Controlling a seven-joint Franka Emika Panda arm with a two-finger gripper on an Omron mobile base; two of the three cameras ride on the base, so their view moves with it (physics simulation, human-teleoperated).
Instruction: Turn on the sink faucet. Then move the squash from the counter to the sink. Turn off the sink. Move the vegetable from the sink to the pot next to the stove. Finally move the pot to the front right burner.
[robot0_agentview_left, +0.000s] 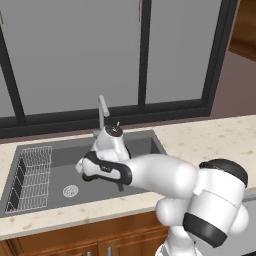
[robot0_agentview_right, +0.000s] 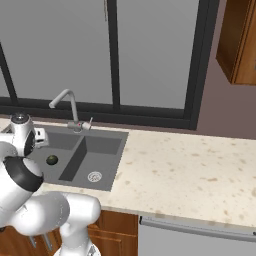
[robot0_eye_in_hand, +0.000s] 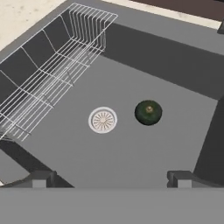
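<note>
- Your fingers (robot0_eye_in_hand: 109, 178) hang spread wide above the sink (robot0_eye_in_hand: 175, 57), holding nothing; both dark tips show apart at the bottom of the hand view.
- The squash (robot0_eye_in_hand: 148, 112) sits on the basin floor ahead of the fingers, slightly toward the right tip, just beside the round silver drain (robot0_eye_in_hand: 103, 120).
- The wire rack (robot0_eye_in_hand: 48, 74) stands along the basin wall, off beyond the left tip.
- The sink faucet (robot0_agentview_right: 67, 107) rises at the rim, against the grey window.
</note>
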